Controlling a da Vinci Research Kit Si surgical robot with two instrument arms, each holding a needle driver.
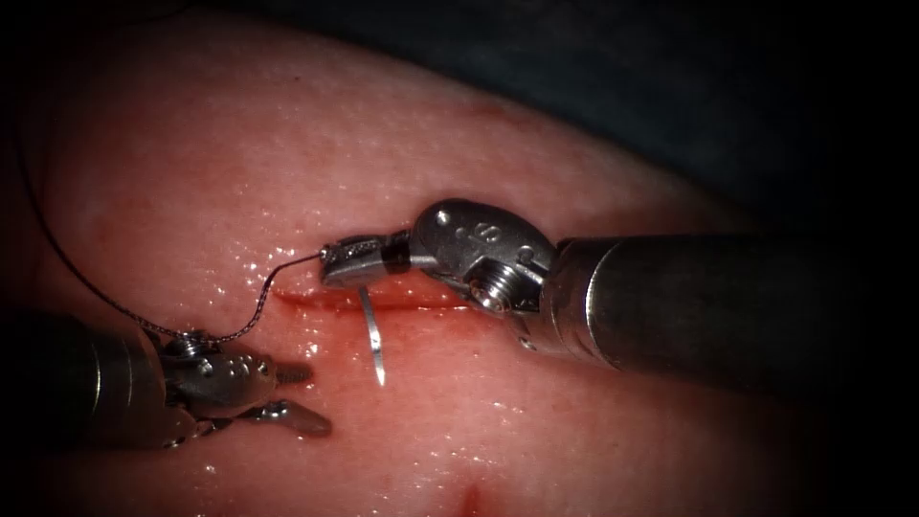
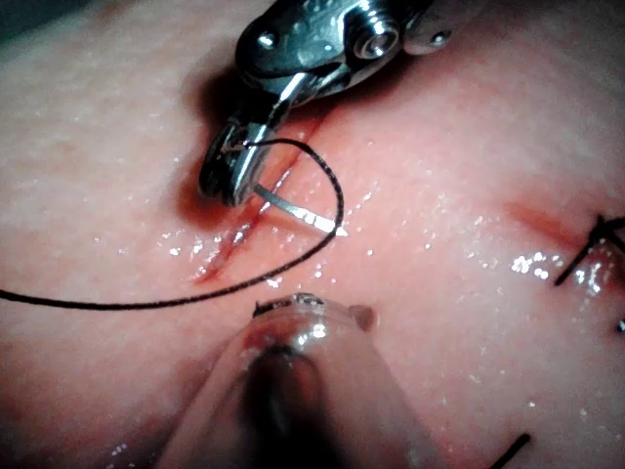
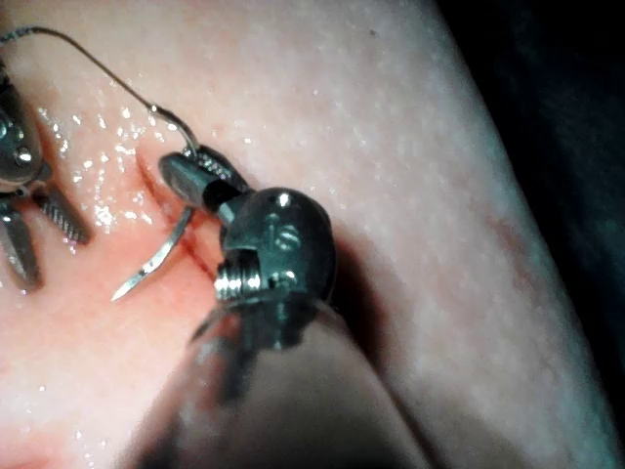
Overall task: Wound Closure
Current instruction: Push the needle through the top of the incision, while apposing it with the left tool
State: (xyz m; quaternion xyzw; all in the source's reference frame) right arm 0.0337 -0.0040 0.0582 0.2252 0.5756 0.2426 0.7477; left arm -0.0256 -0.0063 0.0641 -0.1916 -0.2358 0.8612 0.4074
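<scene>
Where the tissue (image 1: 287,144) lies as a broad, pale-pink, glistening mound, its far edge falls away into a dark background toward the endoscope view's upper right, while a wide stretch of bare surface lies open beyond the cut (image 1: 383,299). That cut runs as a short horizontal slit near the centre, with red fluid (image 1: 421,321) pooled along it and spreading over the nearer surface. From the right, the right tool (image 1: 354,260) enters on a thick shaft lying low and nearly level across the tissue, its wrist bent so that the jaws point left, directly over the cut's left half; the jaws are clamped on the needle (image 1: 373,335) close to its thread end. Free of the tissue, the needle's curve hangs down from the jaws across the cut, and its bright tip hovers just above the wet surface on the near side. At lower left, well apart from the cut, the left tool (image 1: 302,397) rests with its two jaws spread apart and pointing right, holding nothing. Smallest of all, the thread (image 1: 254,316) leaves the needle's end at the right tool's jaws, curves down leftward past the left tool's wrist, then arcs up along the left margin.
</scene>
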